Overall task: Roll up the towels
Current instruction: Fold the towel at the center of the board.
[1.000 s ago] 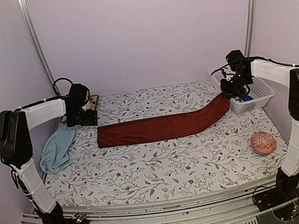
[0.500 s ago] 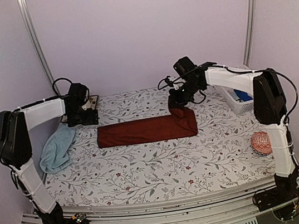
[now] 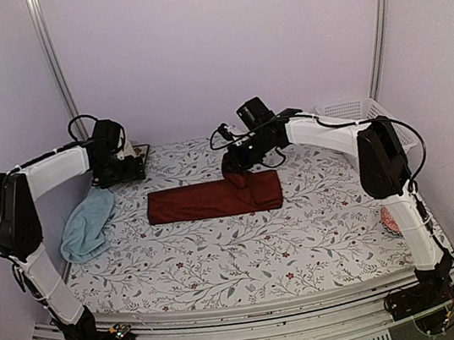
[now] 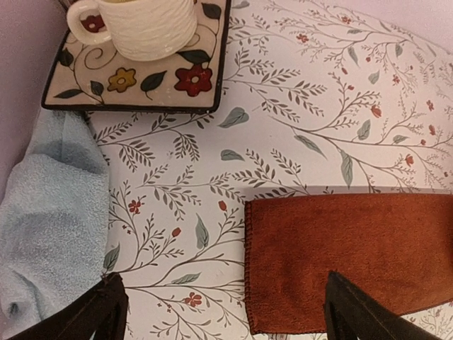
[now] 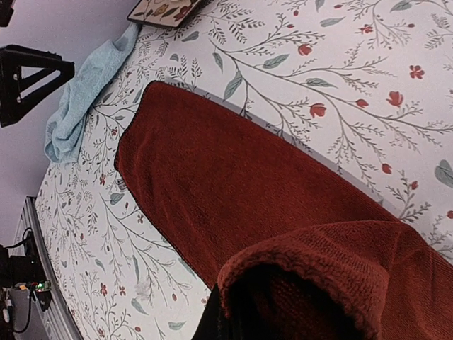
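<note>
A dark red towel (image 3: 210, 199) lies as a long strip across the middle of the floral table, its right end folded back over itself. My right gripper (image 3: 236, 174) is shut on that folded end and holds it over the strip; in the right wrist view the red towel (image 5: 212, 191) stretches away and its held end (image 5: 333, 276) hides the fingers. My left gripper (image 3: 116, 171) is open and empty, hovering left of the towel's left end (image 4: 340, 262). A light blue towel (image 3: 86, 225) lies crumpled at the left edge and also shows in the left wrist view (image 4: 49, 219).
A patterned square plate (image 4: 205, 78) with a white cup (image 4: 145, 25) stands at the back left. A white basket (image 3: 355, 110) is at the back right, and a pink patterned ball (image 3: 386, 219) shows partly behind the right arm. The walls stand close on both sides.
My right gripper has carried the red towel's right end leftward over the strip, from the basket to the middle. The left gripper has shifted slightly up.
</note>
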Available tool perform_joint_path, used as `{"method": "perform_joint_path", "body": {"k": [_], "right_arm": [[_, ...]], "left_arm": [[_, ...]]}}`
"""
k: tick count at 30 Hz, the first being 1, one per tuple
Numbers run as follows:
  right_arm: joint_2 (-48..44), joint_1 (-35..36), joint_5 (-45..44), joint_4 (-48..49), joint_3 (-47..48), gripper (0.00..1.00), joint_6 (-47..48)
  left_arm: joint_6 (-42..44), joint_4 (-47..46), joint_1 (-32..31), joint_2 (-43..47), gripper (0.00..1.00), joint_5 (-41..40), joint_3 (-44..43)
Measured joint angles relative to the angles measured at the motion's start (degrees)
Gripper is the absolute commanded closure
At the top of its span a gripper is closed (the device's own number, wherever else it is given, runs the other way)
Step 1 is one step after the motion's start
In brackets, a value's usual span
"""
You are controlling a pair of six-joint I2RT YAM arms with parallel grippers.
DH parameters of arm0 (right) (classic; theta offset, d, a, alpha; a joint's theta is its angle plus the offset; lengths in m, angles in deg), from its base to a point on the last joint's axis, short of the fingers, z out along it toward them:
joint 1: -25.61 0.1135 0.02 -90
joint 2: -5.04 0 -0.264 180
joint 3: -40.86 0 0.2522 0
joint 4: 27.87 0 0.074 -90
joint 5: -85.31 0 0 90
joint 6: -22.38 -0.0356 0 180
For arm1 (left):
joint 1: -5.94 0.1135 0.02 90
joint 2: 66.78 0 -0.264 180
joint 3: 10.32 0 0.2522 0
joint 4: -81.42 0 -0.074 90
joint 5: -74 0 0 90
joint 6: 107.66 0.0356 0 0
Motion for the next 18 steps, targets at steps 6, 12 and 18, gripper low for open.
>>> {"method": "perform_joint_path", "body": {"k": [6, 12, 18], "right_arm": [[4.17, 1.77, 3.02, 5.81, 0.04, 0.99, -0.66], [4.15, 2.05, 3.23, 8.98, -0.04, 0.99, -1.22], [-6.84, -0.44, 1.55, 8.48, -8.76, 0.99, -0.96]], "left_arm": [[-0.63, -1.44, 0.79, 0.00, 0.03, 2.51, 0.52], [-1.07, -2.71, 0.44, -0.17, 0.03, 5.44, 0.66], [-2.19, -3.21, -4.28, -3.19, 0.03, 7.80, -1.92]]}}
